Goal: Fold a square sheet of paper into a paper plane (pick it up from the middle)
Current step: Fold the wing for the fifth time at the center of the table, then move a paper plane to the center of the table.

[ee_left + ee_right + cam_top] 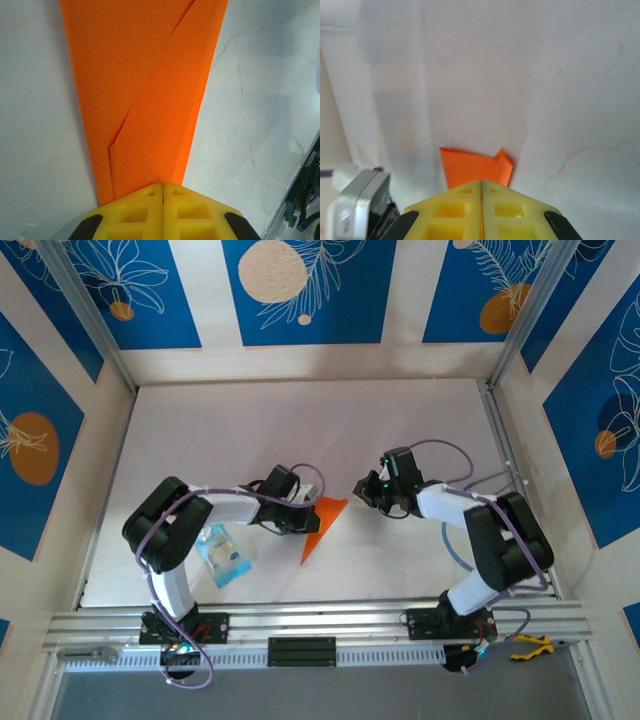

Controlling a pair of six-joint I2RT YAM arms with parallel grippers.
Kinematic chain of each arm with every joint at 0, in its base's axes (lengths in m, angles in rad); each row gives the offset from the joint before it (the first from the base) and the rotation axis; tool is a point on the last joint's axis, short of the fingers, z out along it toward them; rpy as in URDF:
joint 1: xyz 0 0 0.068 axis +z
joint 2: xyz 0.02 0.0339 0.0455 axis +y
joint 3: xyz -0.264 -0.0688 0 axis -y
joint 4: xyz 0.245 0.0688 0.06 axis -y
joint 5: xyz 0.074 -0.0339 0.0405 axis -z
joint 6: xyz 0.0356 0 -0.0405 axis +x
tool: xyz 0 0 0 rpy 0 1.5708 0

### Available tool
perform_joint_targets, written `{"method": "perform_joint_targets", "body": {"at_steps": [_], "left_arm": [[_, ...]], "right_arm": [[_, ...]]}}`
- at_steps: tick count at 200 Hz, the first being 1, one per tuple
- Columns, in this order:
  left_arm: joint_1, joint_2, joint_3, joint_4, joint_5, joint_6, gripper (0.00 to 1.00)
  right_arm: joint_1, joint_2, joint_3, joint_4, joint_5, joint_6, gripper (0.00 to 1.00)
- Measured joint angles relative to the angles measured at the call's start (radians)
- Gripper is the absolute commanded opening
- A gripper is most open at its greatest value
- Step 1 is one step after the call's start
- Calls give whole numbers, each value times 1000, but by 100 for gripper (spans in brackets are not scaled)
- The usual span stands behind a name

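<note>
The orange paper is folded into a slim pointed paper plane and lies mid-table, wide end far, point near. My left gripper reaches it from the left. In the left wrist view its yellow fingers are shut, tips down on the near end of the layered paper, with paper in the seam. My right gripper is just off the plane's far right corner. Its fingers are shut, a thin orange line shows in the seam, and the paper spreads just beyond the tips.
A small blue and clear packet lies by the left arm's elbow. A yellow-handled tool rests on the rail at bottom right. The white table is walled on three sides.
</note>
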Motion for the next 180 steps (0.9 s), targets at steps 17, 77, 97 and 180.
{"method": "perform_joint_targets", "body": {"at_steps": [17,77,97,180], "left_arm": [[0,-5,-19,37,-2,-46,0],[-4,-102,-92,119,-111,-198,13],[-3,-182,-92,98,-148,-189,17],[111,-230,-90,29,-102,-127,17]], "right_arm": [[27,-58,-35,-1,12,5,10],[160,-97,-101,-43,58,52,18],[200,-97,-101,-50,76,69,20],[266,-29,-83,-50,105,118,21]]}}
